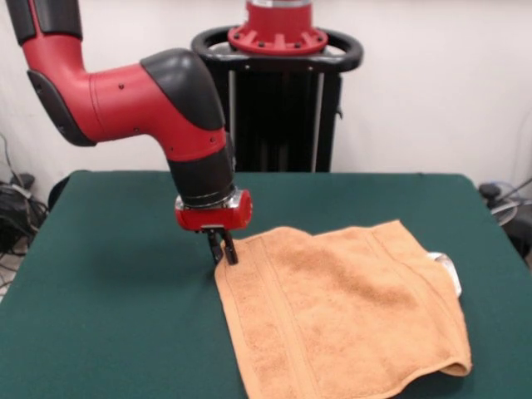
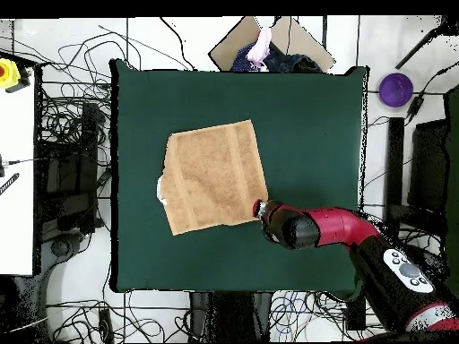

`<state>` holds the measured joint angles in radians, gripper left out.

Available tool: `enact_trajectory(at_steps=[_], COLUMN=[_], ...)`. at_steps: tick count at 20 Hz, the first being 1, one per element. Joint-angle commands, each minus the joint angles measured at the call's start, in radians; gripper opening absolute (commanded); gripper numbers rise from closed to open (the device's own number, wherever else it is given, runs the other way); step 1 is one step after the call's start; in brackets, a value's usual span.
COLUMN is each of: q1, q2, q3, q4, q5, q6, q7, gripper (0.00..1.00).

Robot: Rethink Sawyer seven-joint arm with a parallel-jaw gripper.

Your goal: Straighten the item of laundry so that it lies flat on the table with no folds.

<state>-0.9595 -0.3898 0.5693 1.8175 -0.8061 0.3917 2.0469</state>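
The orange-tan towel (image 1: pixel 345 312) lies spread on the green table (image 1: pixel 108 307), right of the middle in the front view, with its near edge reaching the picture's bottom. A small white tag (image 1: pixel 446 270) peeks out at its right edge, where the cloth seems doubled under. The gripper (image 1: pixel 223 249) stands at the towel's far left corner, fingers drawn narrow, apparently pinching that corner, though the contact is hard to make out.

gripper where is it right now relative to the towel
In the front view the gripper is low over the table, at the towel's far left corner; overhead it sits at the towel's lower right corner.
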Motion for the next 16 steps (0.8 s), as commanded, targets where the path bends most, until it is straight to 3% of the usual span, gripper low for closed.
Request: enact_trajectory(at_steps=[1, 9, 16], q1=[-0.021, -0.053, -0.043], q2=[0.106, 0.098, 0.071], q3=[0.009, 0.014, -0.039], q4=[-0.128, -0.124, -0.116], q5=[-0.069, -0.066, -0.067], q6=[0.057, 0.056, -0.016], q7=[-0.213, -0.195, -0.059], gripper=[0.0, 0.0, 0.0])
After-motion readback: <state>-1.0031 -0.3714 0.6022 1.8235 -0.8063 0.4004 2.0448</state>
